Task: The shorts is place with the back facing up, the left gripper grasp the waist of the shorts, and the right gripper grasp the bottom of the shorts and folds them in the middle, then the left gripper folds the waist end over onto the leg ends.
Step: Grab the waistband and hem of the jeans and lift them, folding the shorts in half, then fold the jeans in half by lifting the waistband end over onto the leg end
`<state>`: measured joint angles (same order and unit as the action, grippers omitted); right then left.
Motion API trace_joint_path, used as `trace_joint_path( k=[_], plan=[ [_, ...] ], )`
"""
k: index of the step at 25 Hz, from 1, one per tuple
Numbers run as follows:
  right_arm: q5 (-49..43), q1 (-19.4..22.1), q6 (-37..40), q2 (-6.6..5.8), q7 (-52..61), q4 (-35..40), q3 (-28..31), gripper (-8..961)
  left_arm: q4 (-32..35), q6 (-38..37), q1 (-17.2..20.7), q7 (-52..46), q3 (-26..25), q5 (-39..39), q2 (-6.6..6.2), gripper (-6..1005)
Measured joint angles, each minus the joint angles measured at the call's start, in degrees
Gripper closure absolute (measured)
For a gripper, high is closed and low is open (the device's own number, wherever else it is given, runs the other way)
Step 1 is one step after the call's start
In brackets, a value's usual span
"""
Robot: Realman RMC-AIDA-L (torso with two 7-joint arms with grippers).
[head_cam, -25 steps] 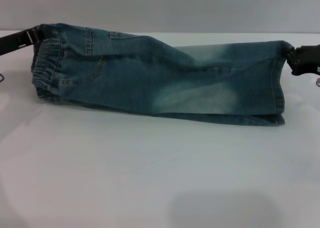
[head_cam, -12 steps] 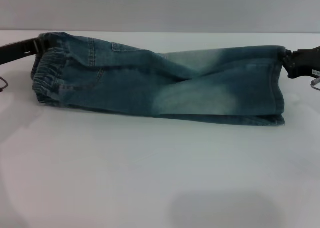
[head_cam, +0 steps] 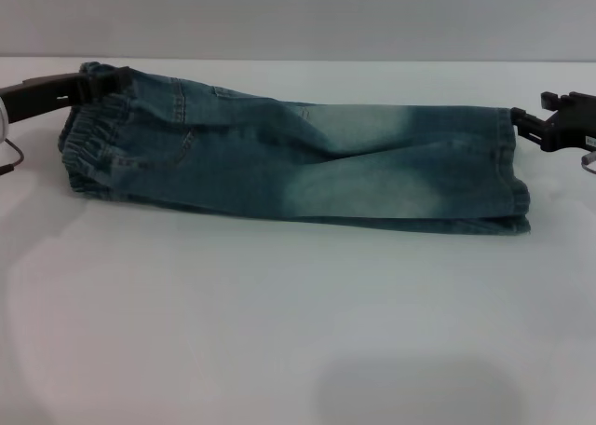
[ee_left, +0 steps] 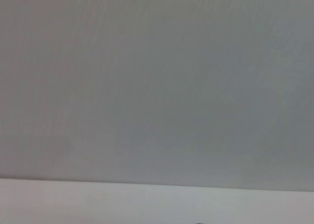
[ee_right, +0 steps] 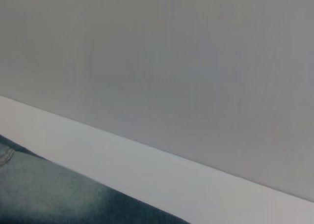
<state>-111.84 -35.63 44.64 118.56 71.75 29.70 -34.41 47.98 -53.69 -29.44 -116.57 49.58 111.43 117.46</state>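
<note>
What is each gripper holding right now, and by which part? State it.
The left gripper is at the waist of the shorts; grip unclear. The right gripper is open, just off the leg hems, holding nothing.

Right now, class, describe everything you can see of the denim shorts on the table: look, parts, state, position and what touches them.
The shorts are faded blue-green denim with pale bleached patches, folded lengthwise into a long strip on the white table, its waist end still raised. The gathered elastic waist is at the robot's left, the stitched leg ends at its right. The left gripper sits at the waist's far corner. The right gripper is open, just off the hem.
</note>
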Motion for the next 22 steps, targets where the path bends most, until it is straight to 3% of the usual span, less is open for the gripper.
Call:
trace_joint_path(
  k=[9,11,16,22],
  plan=[
    [0.1,0.3,0.7,0.17,0.0,-0.1,0.0,373,0.0,0.6,0.0,0.0,-0.3,0.2,-0.84,556],
    [0.1,0.3,0.7,0.19,0.0,-0.1,0.0,373,-0.1,0.7,0.1,-0.1,-0.3,0.3,-1.16,356],
    [0.1,0.3,0.9,0.26,0.0,-0.1,0.0,374,-0.9,0.0,0.9,-0.9,-0.3,0.8,-2.67,151],
    [0.2,0.3,0.9,0.26,-0.2,-0.1,0.0,374,-3.1,-5.1,2.6,-1.0,-0.3,2.7,-4.7,152]
  ],
)
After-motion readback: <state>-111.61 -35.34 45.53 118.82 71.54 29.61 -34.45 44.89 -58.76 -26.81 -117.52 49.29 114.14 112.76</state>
